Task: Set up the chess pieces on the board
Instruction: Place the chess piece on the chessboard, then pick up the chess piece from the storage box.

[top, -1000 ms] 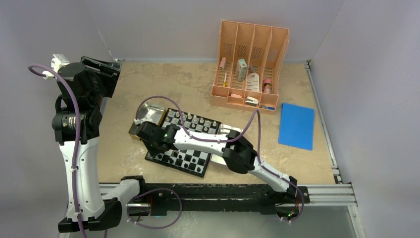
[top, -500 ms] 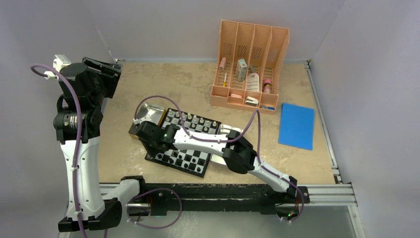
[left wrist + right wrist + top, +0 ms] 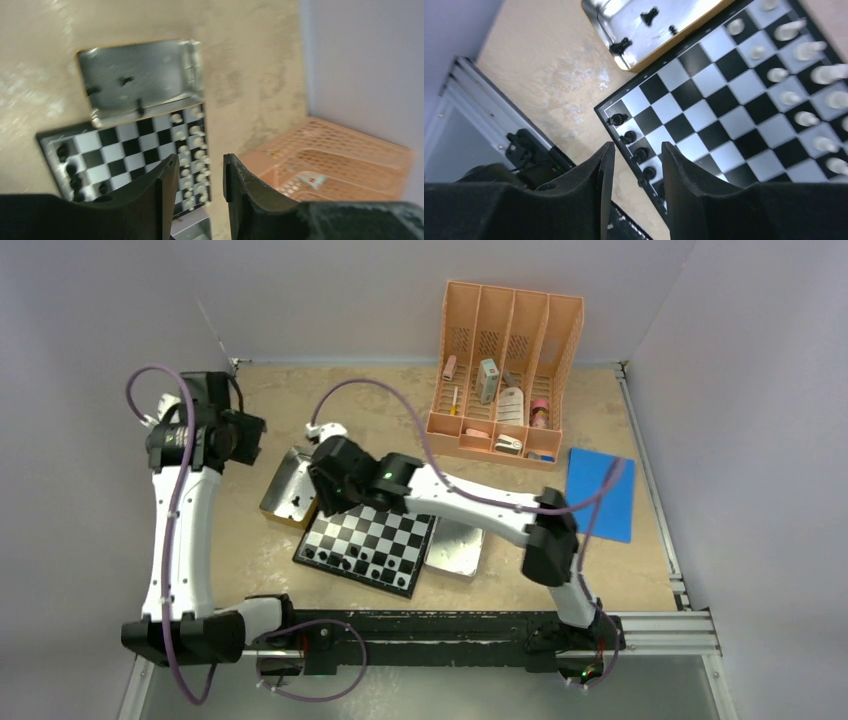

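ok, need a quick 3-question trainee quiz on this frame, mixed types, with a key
1. True or false: some black chess pieces lie in the metal tray beside the chessboard.
2. The right tool holds: A) a white piece, B) a black piece, C) nothing.
3. Which colour has more pieces standing on the chessboard?

Key:
1. True.
2. C. Its jaws stand apart with nothing between them.
3. White. The white chess pieces stand in two rows, while only a few black ones line one edge.
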Available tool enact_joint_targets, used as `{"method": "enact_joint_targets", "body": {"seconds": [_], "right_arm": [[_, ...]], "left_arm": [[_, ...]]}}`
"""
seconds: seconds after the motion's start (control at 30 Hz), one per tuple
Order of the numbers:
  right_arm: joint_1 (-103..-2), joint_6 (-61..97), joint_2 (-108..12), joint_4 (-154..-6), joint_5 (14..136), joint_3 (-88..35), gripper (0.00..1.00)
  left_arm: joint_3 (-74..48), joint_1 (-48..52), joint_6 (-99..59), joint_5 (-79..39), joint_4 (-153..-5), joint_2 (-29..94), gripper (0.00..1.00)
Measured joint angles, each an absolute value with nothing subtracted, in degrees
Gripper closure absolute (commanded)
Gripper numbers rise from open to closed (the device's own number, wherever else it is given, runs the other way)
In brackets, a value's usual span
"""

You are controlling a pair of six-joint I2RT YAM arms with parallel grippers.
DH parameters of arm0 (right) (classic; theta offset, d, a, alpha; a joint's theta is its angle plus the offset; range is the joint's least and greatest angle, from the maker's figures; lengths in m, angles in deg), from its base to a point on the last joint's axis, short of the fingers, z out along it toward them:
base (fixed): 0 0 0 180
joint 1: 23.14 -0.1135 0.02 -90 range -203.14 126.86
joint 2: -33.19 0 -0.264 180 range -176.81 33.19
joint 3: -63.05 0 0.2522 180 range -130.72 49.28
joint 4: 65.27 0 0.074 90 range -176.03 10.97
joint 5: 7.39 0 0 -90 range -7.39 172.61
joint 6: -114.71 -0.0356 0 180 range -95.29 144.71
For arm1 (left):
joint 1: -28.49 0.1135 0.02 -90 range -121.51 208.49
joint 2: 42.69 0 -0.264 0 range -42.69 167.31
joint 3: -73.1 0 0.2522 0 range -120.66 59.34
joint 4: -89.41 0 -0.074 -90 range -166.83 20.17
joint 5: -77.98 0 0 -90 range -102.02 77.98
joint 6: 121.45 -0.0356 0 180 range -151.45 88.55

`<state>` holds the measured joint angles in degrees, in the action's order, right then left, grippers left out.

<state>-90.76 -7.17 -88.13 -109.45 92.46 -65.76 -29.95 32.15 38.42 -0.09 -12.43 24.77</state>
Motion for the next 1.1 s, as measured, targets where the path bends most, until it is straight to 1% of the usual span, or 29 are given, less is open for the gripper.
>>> {"method": "enact_joint_targets", "body": {"seconds": [0.1, 0.17, 0.23, 0.33, 0.47, 0.57, 0.63, 0.83, 0.97, 1.1], "right_arm": [[-89.8, -7.3, -78.4, -108.0, 94.1, -59.5, 0.59], [-89.6, -7.4, -72.8, -107.0, 95.4, -56.4, 0.6], [-89.7, -7.5, -69.2, -106.0, 96.2, -54.5, 0.6], [-89.9, -7.4, -65.6, -105.0, 97.4, -52.1, 0.6], [-89.8, -7.3, -64.9, -104.4, 98.3, -50.8, 0.6], [-89.3, -7.2, -65.1, -104.4, 98.3, -50.1, 0.6], [-89.0, -7.1, -65.1, -104.3, 98.3, -50.0, 0.6], [-88.3, -6.3, -65.0, -103.8, 98.2, -50.0, 0.6], [-87.9, -5.7, -64.0, -103.0, 98.2, -49.0, 0.6], [-87.7, -5.6, -61.7, -102.6, 98.2, -48.0, 0.61]], "left_arm": [[-25.3, 32.2, 43.9, -0.7, -8.3, 28.5, 0.72], [-22.2, 32.2, 46.5, -1.3, -7.4, 30.4, 0.74], [-19.4, 32.2, 48.1, -1.6, -7.4, 31.9, 0.74], [-16.6, 32.2, 46.2, -1.3, -8.7, 34.2, 0.7], [-17.7, 32.2, 34.0, 0.5, -12.5, 40.1, 0.68], [-18.2, 32.2, 21.0, 1.0, -15.5, 44.4, 0.68], [-17.4, 32.2, 11.8, -0.2, -18.0, 45.2, 0.68], [-12.4, 32.2, -12.7, -7.1, -24.0, 43.7, 0.69], [-8.8, 32.2, -22.5, -12.4, -27.6, 43.9, 0.72], [-7.5, 32.2, -29.9, -16.2, -29.2, 48.0, 0.71]]}}
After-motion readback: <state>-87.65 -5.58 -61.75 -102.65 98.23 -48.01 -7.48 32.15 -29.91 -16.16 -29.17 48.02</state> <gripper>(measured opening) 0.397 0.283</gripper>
